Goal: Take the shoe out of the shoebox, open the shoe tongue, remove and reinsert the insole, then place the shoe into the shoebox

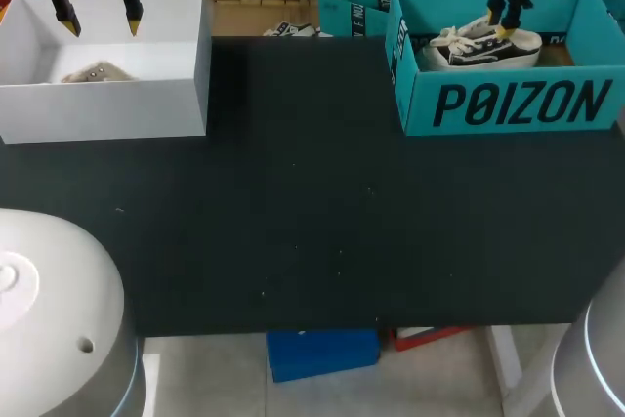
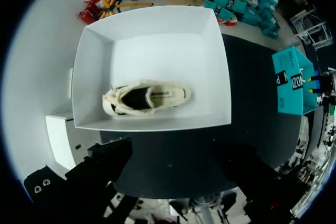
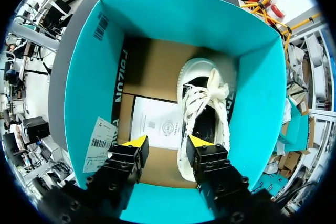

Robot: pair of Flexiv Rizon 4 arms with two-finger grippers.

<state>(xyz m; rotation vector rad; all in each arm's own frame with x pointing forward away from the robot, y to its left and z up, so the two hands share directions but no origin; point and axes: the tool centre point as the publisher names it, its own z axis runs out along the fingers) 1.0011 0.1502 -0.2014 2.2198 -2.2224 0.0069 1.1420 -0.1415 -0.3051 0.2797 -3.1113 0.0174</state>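
Black worktop (image 1: 312, 241), bare on its near part. At its far edge stands the teal shoebox (image 1: 508, 104), lid off, the landmark for all that follows.

Inside the shoebox, close along its back wall, lies the black-and-white sneaker (image 3: 205, 108), sole down as far as shows. Its long axis runs parallel to that wall. The white toe cap appears to point to the end wall farther from the white box, with the heel opening nearest the fingers. The laces (image 3: 215, 90) lie loose over the tongue, and a paper sheet (image 3: 160, 124) rests on the box floor beside the shoe.

The right gripper (image 3: 167, 144) hangs over the shoebox, fingers spread and holding nothing. One tip is above the heel, the other above the box floor.

Risks, as judged:
- A straight descent would set one finger on the collar rather than astride it, tipping the shoe.
- A tip could snag a lace.
- The outer finger could strike the nearby wall and drag the shoebox.

Well to the left of the shoebox, a white box (image 1: 107, 104) holds a cream shoe (image 2: 147, 98). The left gripper (image 1: 100, 19) hovers above it, fingers spread and empty.
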